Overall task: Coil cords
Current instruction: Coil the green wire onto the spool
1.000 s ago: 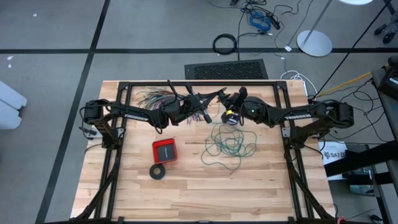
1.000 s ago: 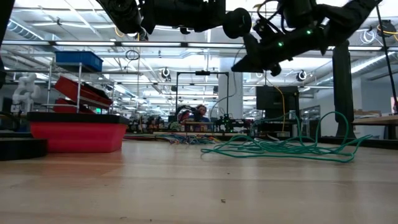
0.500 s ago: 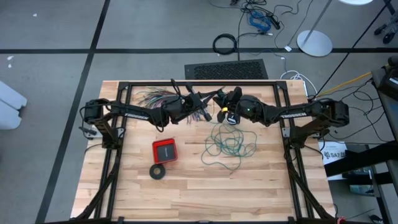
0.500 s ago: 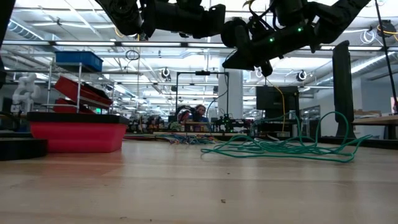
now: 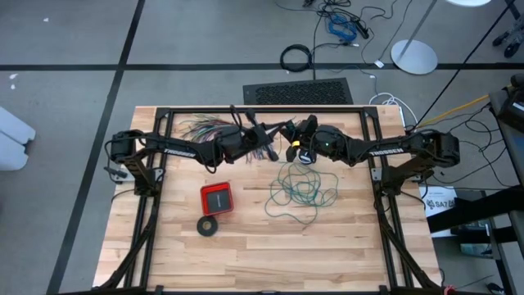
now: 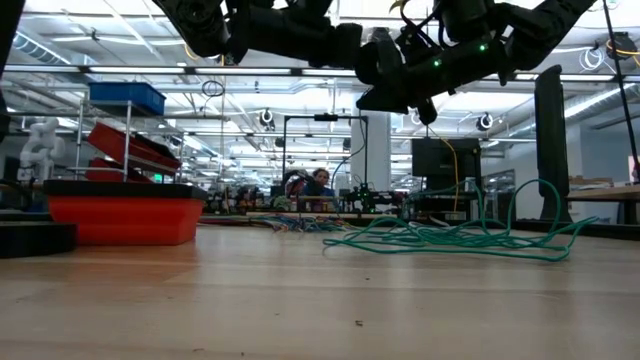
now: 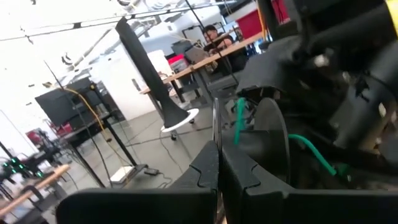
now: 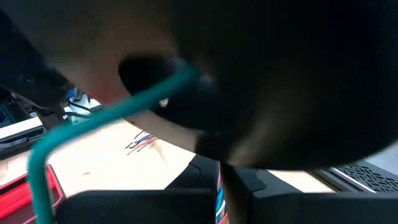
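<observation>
The teal-green wire lies as a loose tangle point(image 5: 303, 190) point(image 6: 450, 238) on the wooden table right of the middle. One strand point(image 8: 118, 109) rises to a black round piece point(image 5: 298, 152) point(image 7: 268, 140) held in the air above the table's far middle. My right gripper point(image 5: 300, 138) point(image 8: 219, 177) is shut at that piece. My left gripper point(image 5: 288, 129) point(image 7: 219, 163) is shut and faces it tip to tip, right at the piece. In the left wrist view, green wire point(image 7: 239, 121) runs over the piece's face. My left gripper holds the black round piece clear of the table, with my right gripper shut just beside it, coming nearly level from the table's right side. The piece itself fills the wrist view as a dark blur and hides where the fingers sit. The teal wire hangs slack from it to the tangle. My left gripper's shut fingertips meet a thin dark edge point(image 7: 214, 124) that rises from between them.
A red box point(image 5: 217, 197) point(image 6: 125, 218) and a black tape-like ring point(image 5: 208, 226) sit left of the tangle. A fan of many-coloured wires point(image 5: 201, 127) lies at the far left under the left arm. Black frame rails point(image 5: 377, 172) run along the table's sides.
My right gripper has gone a little toward the table's left edge, closing on my left gripper, and has rolled slightly. My left gripper has rolled about its own line while sinking and shifting a little. The tangle on the table has not moved.
</observation>
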`<action>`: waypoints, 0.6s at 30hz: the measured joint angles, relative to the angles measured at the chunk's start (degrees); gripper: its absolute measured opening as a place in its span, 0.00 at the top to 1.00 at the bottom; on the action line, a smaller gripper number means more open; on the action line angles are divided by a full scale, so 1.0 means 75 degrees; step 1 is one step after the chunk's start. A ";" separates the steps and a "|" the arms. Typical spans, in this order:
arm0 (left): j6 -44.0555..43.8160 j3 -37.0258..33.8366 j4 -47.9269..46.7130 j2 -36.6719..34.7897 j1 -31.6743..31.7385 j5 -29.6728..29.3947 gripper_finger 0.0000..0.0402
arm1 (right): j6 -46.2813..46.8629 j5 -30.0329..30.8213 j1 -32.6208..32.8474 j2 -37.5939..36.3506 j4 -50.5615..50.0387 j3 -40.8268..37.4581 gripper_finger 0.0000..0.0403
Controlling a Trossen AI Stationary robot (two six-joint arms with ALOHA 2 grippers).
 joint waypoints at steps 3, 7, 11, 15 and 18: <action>0.0424 0.0000 -0.0097 0.0000 0.0000 -0.0032 1.00 | 0.0104 -0.0173 0.0000 0.0000 0.0000 0.0000 1.00; 0.1062 0.0000 -0.0191 0.0002 0.0003 -0.0075 1.00 | 0.0152 -0.0207 0.0015 -0.0001 -0.0036 0.0000 1.00; 0.1668 0.0000 -0.0301 0.0003 0.0000 -0.0191 1.00 | 0.0245 -0.0372 0.0015 -0.0003 -0.0047 0.0000 1.00; 0.2280 0.0000 -0.0389 0.0003 0.0000 -0.0259 1.00 | 0.0308 -0.0514 0.0017 -0.0003 -0.0050 0.0002 1.00; 0.2649 0.0000 -0.0407 0.0003 -0.0006 -0.0378 1.00 | 0.0339 -0.0561 0.0015 -0.0002 -0.0060 0.0000 1.00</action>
